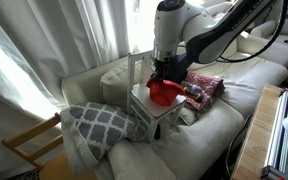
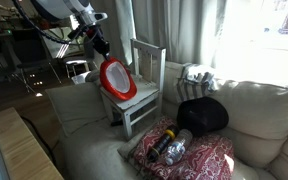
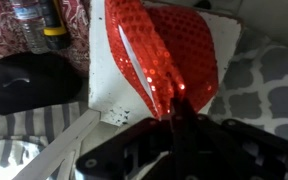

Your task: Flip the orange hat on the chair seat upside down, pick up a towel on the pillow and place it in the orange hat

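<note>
The orange-red sequined hat [image 3: 169,50] stands tilted on its edge on the seat of a small white chair [image 3: 104,95]. It shows in both exterior views [image 1: 165,92] [image 2: 117,78]. My gripper [image 3: 174,108] is shut on the hat's rim, and it also shows in both exterior views [image 1: 162,72] [image 2: 103,52]. A grey striped towel [image 2: 195,75] lies on a sofa cushion beyond the chair. In the wrist view the towel [image 3: 24,130] is at the lower left.
The chair [image 2: 144,100] stands on a pale sofa [image 1: 199,140]. A black cap [image 2: 202,115] lies beside it. A red patterned pillow [image 2: 189,158] carries a bottle and a flashlight [image 2: 170,148]. A grey lattice pillow [image 1: 94,125] lies on the chair's other side.
</note>
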Robot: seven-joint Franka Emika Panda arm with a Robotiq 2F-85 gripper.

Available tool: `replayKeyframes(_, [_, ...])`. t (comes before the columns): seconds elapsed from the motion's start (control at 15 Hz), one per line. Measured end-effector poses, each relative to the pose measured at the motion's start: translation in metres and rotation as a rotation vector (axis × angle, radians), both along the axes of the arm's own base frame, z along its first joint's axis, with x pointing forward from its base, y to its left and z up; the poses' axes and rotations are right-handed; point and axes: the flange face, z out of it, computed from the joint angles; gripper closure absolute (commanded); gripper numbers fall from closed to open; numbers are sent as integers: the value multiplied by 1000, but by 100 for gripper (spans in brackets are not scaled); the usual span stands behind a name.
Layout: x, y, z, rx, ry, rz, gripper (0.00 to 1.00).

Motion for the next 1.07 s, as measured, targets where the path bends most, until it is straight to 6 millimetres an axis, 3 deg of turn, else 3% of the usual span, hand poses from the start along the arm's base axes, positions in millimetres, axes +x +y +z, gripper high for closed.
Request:
replayKeyframes(0.53, [-9, 12, -17, 235, 44, 61, 99])
replayKeyframes(1.07, [-17, 13, -34, 218, 94, 212, 99])
